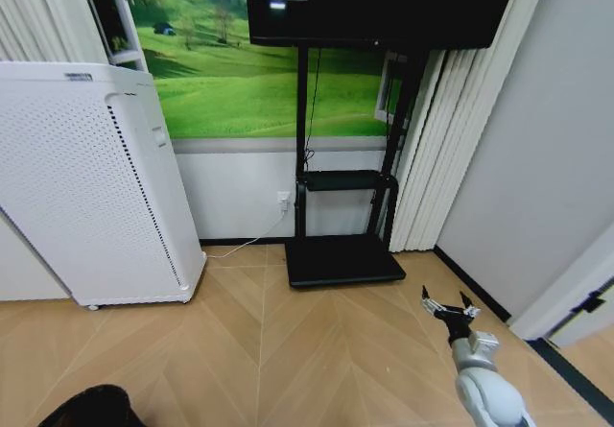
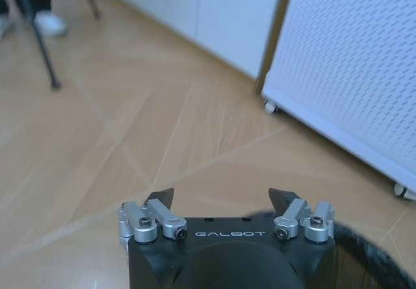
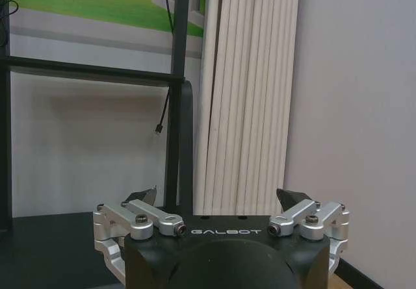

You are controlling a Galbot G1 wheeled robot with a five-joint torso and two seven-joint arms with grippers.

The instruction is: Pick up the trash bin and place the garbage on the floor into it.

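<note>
The black trash bin (image 1: 91, 408) shows as a dark round shape at the bottom left edge of the head view, on the wooden floor (image 1: 288, 350). Its dark rim (image 2: 376, 255) curves past the body of my left gripper (image 2: 221, 199), which hangs open over bare parquet with nothing between its fingers. My right gripper (image 1: 451, 304) is held out low at the right, open and empty, facing the wall and the black stand (image 3: 221, 198). The garbage is out of view.
A tall white perforated appliance (image 1: 86, 187) on castors stands at the left. A black screen stand (image 1: 341, 254) with a flat base sits against the far wall, beside white pleated curtains (image 1: 441, 149). A white cable (image 1: 251, 243) runs along the floor.
</note>
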